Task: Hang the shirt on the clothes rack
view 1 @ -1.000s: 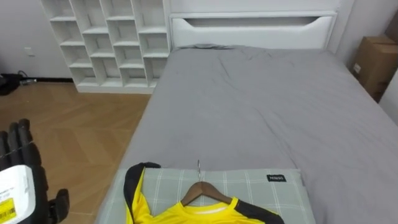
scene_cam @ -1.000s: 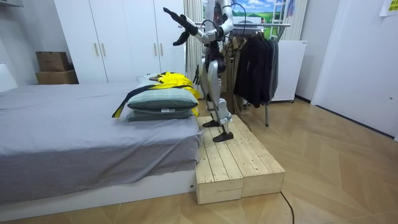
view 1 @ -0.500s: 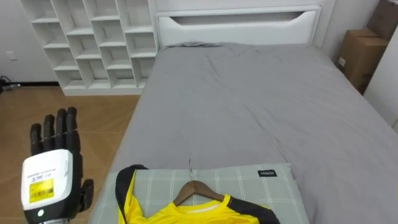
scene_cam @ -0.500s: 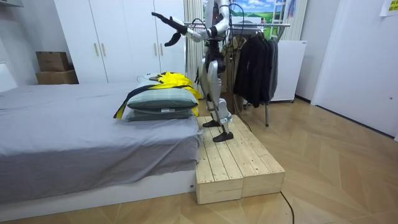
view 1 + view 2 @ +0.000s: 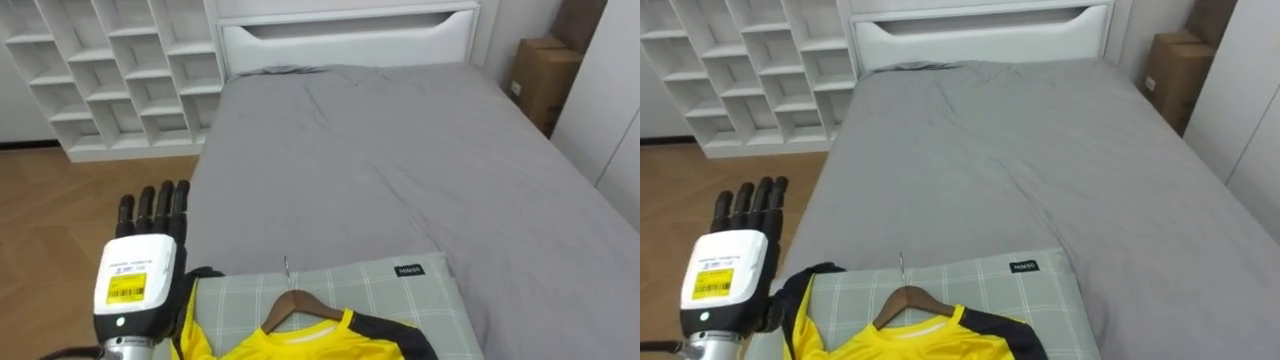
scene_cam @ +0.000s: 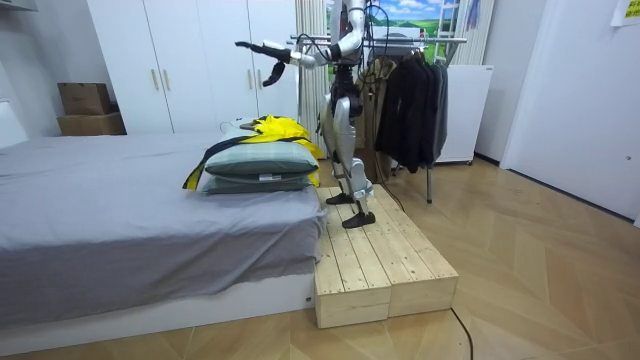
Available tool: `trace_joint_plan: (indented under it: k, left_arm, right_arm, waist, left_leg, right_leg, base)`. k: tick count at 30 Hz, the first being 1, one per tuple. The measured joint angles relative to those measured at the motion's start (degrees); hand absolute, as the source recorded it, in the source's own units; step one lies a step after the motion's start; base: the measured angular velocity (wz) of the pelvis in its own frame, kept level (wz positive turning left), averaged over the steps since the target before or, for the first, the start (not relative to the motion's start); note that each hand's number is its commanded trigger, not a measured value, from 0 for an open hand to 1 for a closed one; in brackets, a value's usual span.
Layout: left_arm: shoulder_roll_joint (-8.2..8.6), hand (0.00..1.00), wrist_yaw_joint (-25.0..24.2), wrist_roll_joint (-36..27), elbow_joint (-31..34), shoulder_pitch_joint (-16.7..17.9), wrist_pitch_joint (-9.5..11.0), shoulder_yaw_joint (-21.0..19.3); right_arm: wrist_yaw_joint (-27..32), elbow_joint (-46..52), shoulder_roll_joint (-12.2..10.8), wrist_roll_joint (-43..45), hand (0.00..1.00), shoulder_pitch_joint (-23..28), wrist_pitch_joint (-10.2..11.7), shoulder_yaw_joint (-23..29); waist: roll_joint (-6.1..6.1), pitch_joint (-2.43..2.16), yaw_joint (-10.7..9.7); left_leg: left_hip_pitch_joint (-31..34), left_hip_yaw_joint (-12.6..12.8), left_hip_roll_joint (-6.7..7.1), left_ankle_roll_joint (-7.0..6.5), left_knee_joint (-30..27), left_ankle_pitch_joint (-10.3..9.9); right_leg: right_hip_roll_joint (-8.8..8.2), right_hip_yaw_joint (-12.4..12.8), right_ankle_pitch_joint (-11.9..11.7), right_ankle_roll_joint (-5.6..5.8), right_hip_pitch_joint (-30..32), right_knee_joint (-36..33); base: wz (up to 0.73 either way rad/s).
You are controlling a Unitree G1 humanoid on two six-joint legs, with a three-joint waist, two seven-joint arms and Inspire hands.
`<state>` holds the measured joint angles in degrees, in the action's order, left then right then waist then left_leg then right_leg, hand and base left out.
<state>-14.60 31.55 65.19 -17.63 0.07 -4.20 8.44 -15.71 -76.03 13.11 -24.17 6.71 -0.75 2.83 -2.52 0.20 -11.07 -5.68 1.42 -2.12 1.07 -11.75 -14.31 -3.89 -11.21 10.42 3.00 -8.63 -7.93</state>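
Shirt: yellow shirt [image 5: 300,345] with black trim, lying on a wooden hanger [image 5: 292,299] whose hook is pointing up the bed.
Resting place: both are lying on a grey checked pillow [image 5: 400,295] at the foot of the grey bed [image 5: 380,160].
Left hand: I am holding my left hand [image 5: 135,280] raised by the pillow's left edge, its back towards me, fingers straight and side by side, gripping nothing.
Stance: I am standing on a wooden platform [image 6: 370,260] at the bed's foot, with a clothes rack [image 6: 410,100] behind me.
Surroundings: white shelf unit [image 5: 110,70] and cardboard box [image 5: 540,70] are flanking the headboard.
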Motion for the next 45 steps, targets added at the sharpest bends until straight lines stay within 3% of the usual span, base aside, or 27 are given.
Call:
trace_joint_plan:
  k: [7,11,14,18,21,27,37,39,42,45]
  left_arm:
    - [0.67,0.0,-4.4,-0.6,0.0,-1.0,0.0,3.1]
    - [2.75,0.0,-7.5,-2.1,-4.7,-4.1,-0.5,5.5]
    - [3.02,0.0,-9.8,-2.5,-9.3,-5.7,-0.3,7.6]
    - [3.65,0.0,-12.6,-3.8,-12.9,-6.4,0.2,7.5]
    - [3.69,0.0,-14.0,-3.8,-13.7,-6.9,0.6,7.0]
    - [3.7,0.0,-14.4,-6.6,-15.9,-7.3,2.0,5.4]
    - [2.37,0.0,-14.0,-17.8,-23.8,-14.3,2.3,0.6]
    - [1.48,0.0,-13.8,-18.6,-26.6,-17.4,2.4,0.6]
    - [0.1,0.0,-13.0,-22.3,-31.0,-22.5,3.4,0.0]
    - [-0.63,0.0,-12.4,-24.7,-32.2,-24.6,3.4,-1.6]
  right_arm:
    - [-0.1,-0.3,0.1,-0.1,0.0,-0.6,0.1,-0.4]
    - [-0.2,-0.2,0.1,-0.5,0.0,-1.1,0.1,-0.5]
    - [-0.4,0.0,0.1,-0.9,0.0,-1.4,0.1,-0.8]
    - [-0.5,0.0,-0.1,-1.3,0.0,-2.0,0.4,-1.6]
    - [-0.5,0.0,-0.8,-1.3,0.0,-2.6,0.7,-1.6]
    - [-1.6,-0.2,-0.8,-0.9,0.0,-2.6,0.7,-1.4]
    - [-1.9,-0.3,-0.3,-0.7,0.0,-3.4,0.6,-1.6]
    - [-1.8,-0.7,-0.1,-0.8,0.0,-4.1,0.6,-1.7]
    - [-1.6,-2.3,0.3,-0.5,0.0,-6.1,0.5,-1.7]
    - [-1.4,-2.6,0.4,-0.6,0.0,-6.8,0.5,-2.2]
  waist:
    - [0.1,0.08,-1.2]
    - [0.15,0.12,-1.5]
    - [0.27,0.2,-1.5]
    - [0.49,0.26,-1.5]
    - [1.42,0.73,-1.3]
    - [1.62,0.58,-1.3]
    - [1.01,0.27,-1.0]
    - [0.69,0.11,-1.1]
    - [0.41,0.27,-1.0]
    - [0.43,0.28,-1.0]
  left_leg:
    - [0.1,0.0,-0.02,0.0,0.0,0.0]
    - [0.8,0.2,-0.09,-0.04,0.0,0.0]
    - [1.2,0.7,-0.12,-0.1,0.1,0.2]
    - [2.3,1.0,-0.15,-0.11,-0.1,0.2]
    - [2.7,0.8,-0.18,-0.12,-0.2,0.3]
    - [2.7,1.0,-0.18,-0.13,0.2,0.3]
    - [4.5,1.5,-0.21,-0.14,-0.1,0.3]
    - [6.4,1.1,-0.27,-0.14,-1.3,0.3]
    - [8.5,1.0,-0.29,-0.47,-1.8,0.5]
    - [9.8,1.1,-0.29,-0.45,-2.0,0.7]
  right_leg:
    - [0.0,0.0,0.0,0.0,0.1,0.0]
    - [-0.03,0.1,0.0,0.0,1.1,-0.8]
    - [-0.03,0.2,0.0,-0.01,1.8,-0.8]
    - [-0.04,0.3,0.0,-0.03,2.8,-0.9]
    - [-0.02,0.0,-0.1,-0.1,3.2,-0.9]
    - [-0.04,0.4,-0.5,0.0,3.6,-0.9]
    - [-0.04,0.8,-0.6,-0.01,5.3,-1.0]
    - [-0.04,0.4,-0.9,-0.14,6.8,-1.3]
    - [-0.15,0.3,-0.9,-0.16,9.6,-3.0]
    - [-0.17,0.4,-1.0,-0.32,10.8,-3.0]
  base:
    - [0.0]
    - [-0.02]
    - [-0.06]
    - [-0.01]
    - [0.0]
    - [-0.01]
    - [-0.01]
    - [0.06]
    - [0.02]
    - [0.0]
